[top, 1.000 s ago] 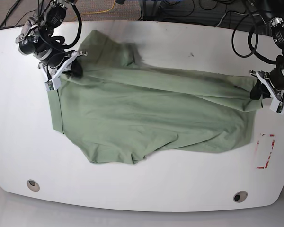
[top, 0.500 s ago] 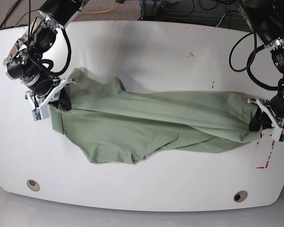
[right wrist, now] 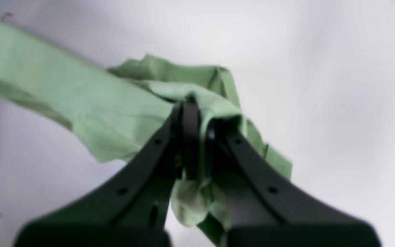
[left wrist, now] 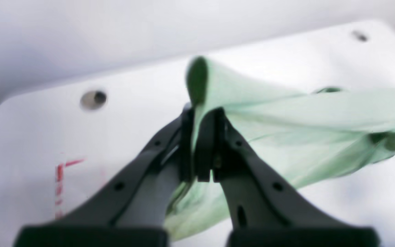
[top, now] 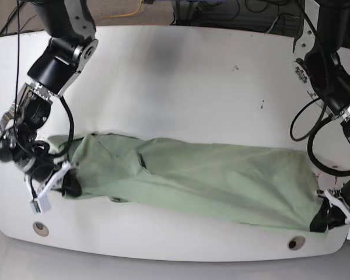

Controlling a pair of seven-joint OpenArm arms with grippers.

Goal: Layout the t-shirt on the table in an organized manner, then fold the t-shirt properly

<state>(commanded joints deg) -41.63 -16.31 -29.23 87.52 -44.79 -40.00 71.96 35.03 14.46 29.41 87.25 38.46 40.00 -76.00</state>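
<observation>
The pale green t-shirt (top: 210, 178) stretches as a long band across the front of the white table (top: 181, 87), held at both ends. My left gripper (top: 324, 220) at the base view's right front edge is shut on one end of the t-shirt (left wrist: 286, 116); its fingers (left wrist: 214, 144) pinch a fold. My right gripper (top: 67, 184) at the left front is shut on the other end, with the t-shirt (right wrist: 122, 99) bunched around its fingers (right wrist: 187, 137). Collar, placket and logo are not visible.
Two grey grommet holes (top: 40, 227) (top: 295, 242) sit near the table's front edge, just ahead of the grippers. Red tape marks (left wrist: 60, 178) lie on the table beside the left gripper. Cables hang behind the far edge.
Both arms have pulled the shirt from the table's middle toward the front edge. The cloth has drawn out into a longer, narrower band, and both grippers stay closed on its ends.
</observation>
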